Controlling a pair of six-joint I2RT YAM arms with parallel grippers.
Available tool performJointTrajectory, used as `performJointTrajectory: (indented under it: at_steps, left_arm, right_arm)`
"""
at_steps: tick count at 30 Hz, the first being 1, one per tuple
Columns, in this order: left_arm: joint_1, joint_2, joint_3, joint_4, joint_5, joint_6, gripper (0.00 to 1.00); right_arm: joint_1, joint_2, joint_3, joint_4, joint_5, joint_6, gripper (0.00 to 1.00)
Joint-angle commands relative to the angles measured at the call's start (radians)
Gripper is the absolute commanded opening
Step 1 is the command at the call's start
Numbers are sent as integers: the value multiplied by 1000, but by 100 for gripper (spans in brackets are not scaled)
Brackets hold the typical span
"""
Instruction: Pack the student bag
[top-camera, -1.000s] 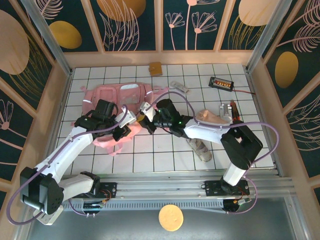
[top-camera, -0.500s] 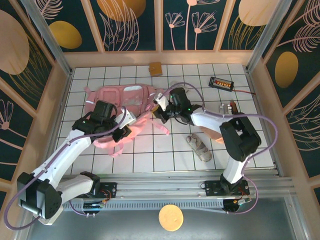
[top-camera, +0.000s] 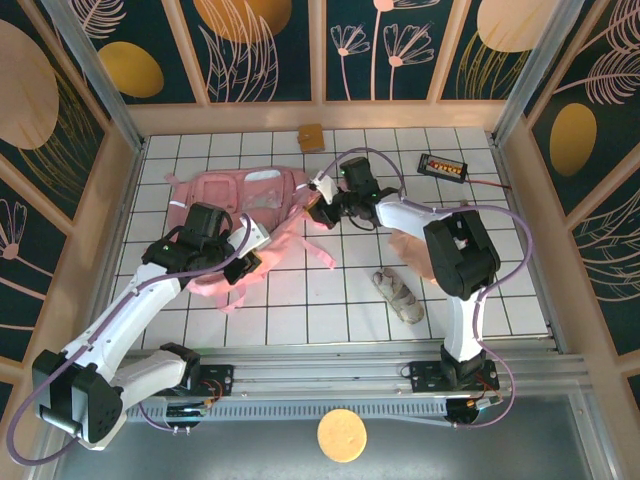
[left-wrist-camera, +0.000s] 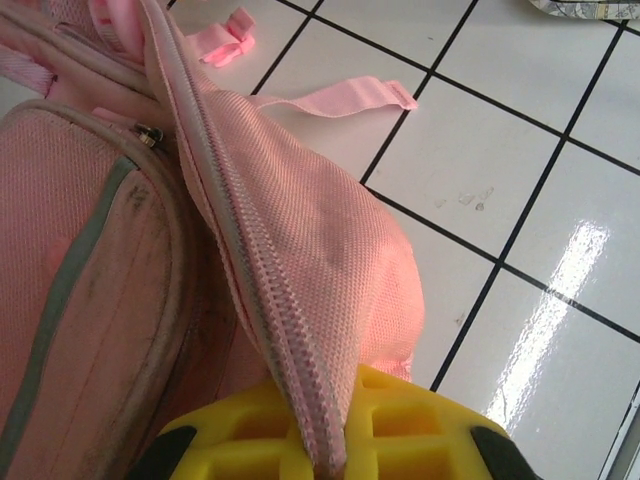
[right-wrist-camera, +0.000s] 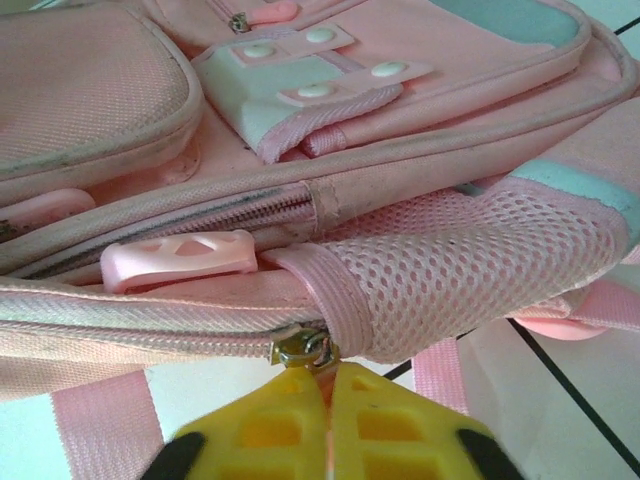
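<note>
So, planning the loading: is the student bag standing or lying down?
Lying down: the student bag sprawls flat on the tiled table, front pockets facing the top camera.

White arms (top-camera: 130, 315), purple cables (top-camera: 365, 152), yellow-fingered left tool (left-wrist-camera: 325, 440).

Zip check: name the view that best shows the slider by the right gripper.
Right wrist: the slider sits close up, just above the right gripper. Left wrist gives zip teeth of the bag in the left gripper; from above it is too small to see.
</note>
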Motion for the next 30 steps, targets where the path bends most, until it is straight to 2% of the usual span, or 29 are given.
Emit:
performJointTrajectory:
  at_steps: [1,2,5,8,11,13,15,17,19,21,23,28,29,30]
  left_arm:
    - [2,-31,32,15,84,-37,40]
    - [2,-27,38,34,85,-67,61]
    - [2,-41,46,104,59,-164,77]
    - [2,-50,55,176,9,-291,83]
    - [2,10,92,149,-84,-392,86]
    - [2,76,109,105,-139,-452,86]
    - [2,155,144,52,-205,-529,85]
    - [2,222,155,17,-232,-607,85]
    - [2,275,166,-16,-269,-700,85]
    - [7,300,180,-38,-275,-792,86]
    - [9,307,198,-48,-250,-879,85]
    - [15,278,215,-56,-197,-1050,87]
    - [16,270,210,-49,-183,-1075,89]
    - [20,259,204,-41,-170,-1107,98]
  right_arm:
    - [-84,-56,-69,12,92,36,41]
    - [-84,-89,-99,21,92,58,47]
    - [-94,-184,-152,12,76,154,54]
    - [-101,-232,-108,-76,92,312,61]
    - [-100,-193,14,-227,5,489,62]
    - [-71,-154,84,-314,-41,547,61]
    - [-14,-150,116,-357,-25,448,60]
    - [63,-178,91,-347,73,243,60]
    - [107,-215,18,-279,113,25,60]
    - [114,-242,-50,-177,111,-78,61]
    - [96,-239,-61,-119,124,-68,61]
    - [85,-207,-19,-106,104,-38,59]
    - [87,-213,-29,-91,106,-34,59]
    - [89,-223,-45,-72,107,-27,59]
